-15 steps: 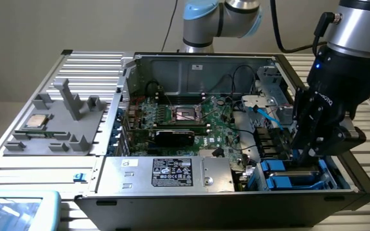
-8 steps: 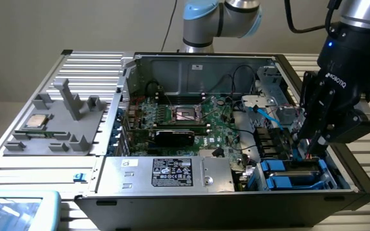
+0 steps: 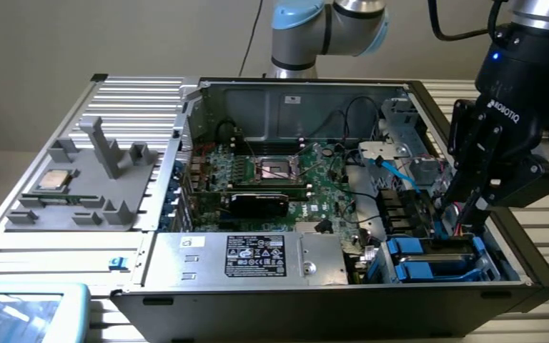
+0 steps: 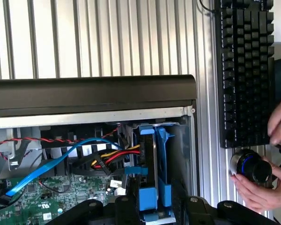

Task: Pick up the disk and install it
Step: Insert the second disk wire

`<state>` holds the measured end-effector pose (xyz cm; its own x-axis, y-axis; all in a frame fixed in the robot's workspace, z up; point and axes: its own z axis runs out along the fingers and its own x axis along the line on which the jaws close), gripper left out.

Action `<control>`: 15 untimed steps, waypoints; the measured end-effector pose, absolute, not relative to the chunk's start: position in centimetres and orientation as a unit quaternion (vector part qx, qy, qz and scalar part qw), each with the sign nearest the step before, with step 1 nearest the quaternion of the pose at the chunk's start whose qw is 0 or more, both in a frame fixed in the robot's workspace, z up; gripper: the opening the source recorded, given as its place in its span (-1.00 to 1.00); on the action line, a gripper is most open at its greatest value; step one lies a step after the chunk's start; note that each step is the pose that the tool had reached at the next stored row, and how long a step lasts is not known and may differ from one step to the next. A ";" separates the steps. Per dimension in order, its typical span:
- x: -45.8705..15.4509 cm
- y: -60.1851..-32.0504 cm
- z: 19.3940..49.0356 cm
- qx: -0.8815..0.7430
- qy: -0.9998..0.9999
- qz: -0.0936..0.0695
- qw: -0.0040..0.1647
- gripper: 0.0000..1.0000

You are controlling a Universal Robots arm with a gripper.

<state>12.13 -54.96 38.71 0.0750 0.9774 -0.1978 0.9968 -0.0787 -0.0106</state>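
Observation:
The disk point(image 4: 151, 165) stands on edge in the drive bay at the front corner of the open computer case point(image 3: 284, 107), framed by its blue carrier point(image 4: 162, 154). In the wrist view, my gripper point(image 4: 152, 206) reaches down into the bay with one black finger on each side of the carrier, not yet shut on it. In the exterior view, on that view's right, the black gripper point(image 3: 473, 225) dips its fingers into the bay just above the blue carriers point(image 3: 427, 261).
Red, yellow and blue cables point(image 4: 107, 157) run beside the bay. The case's black rim point(image 4: 93, 93) runs just beyond it. A silver power supply point(image 3: 255, 257) sits beside the bay. A keyboard point(image 4: 246, 70) and a person's hands on a knob point(image 4: 253, 171) are beside the case. A grey fixture point(image 3: 83, 186) holds a chip.

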 end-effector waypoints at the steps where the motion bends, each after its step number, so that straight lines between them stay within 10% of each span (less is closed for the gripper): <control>1: 12.1 -55.0 38.7 0.730 0.676 -0.077 0.064 -0.18; 15: 12.1 -55.0 38.7 0.730 0.676 -0.077 0.064 -0.18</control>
<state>12.13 -54.96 38.71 0.0750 0.9774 -0.1978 0.9968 -0.0787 -0.0106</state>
